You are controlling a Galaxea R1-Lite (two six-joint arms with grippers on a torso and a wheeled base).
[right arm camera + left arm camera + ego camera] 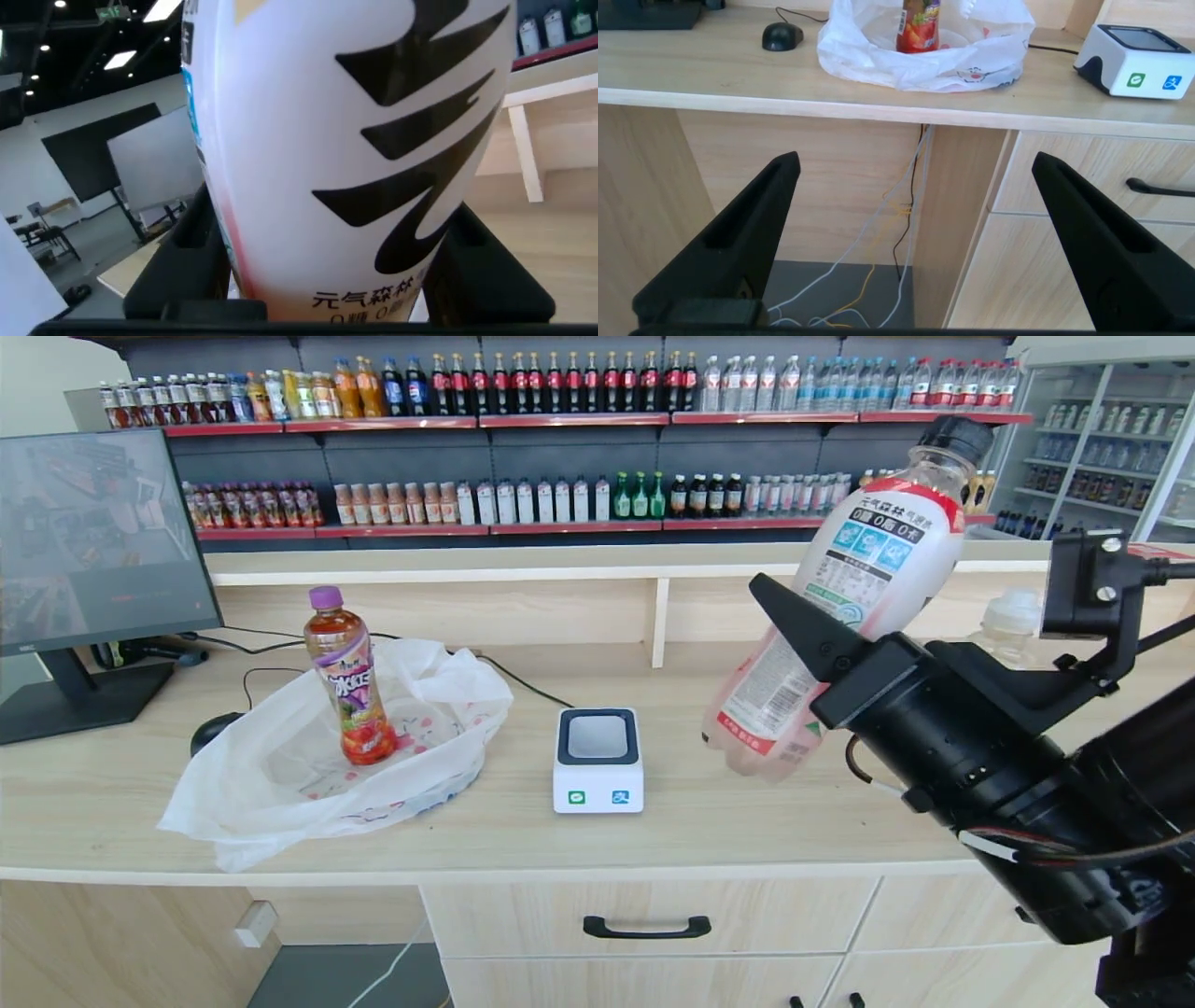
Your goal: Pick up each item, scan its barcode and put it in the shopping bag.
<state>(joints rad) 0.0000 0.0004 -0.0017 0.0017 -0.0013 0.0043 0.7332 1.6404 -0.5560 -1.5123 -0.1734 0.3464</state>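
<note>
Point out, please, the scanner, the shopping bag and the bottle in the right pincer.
scanner (pixel 597 775): head view, white front face
shopping bag (pixel 271 775): head view, bare inner plastic
held bottle (pixel 864 579): head view, label

- Right of scanner & in front of it: bare counter, room to pass low.
- Left of scanner: shopping bag w/ tea bottle upright inside, blocks low path.
- Behind scanner: cable, then upright divider.
- Above-right of scanner: soda bottle held tilted in air.

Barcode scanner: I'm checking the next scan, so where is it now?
In the head view the barcode scanner sits mid-counter, right of the shopping bag, below and left of the white-labelled bottle held up by the right gripper.
</note>
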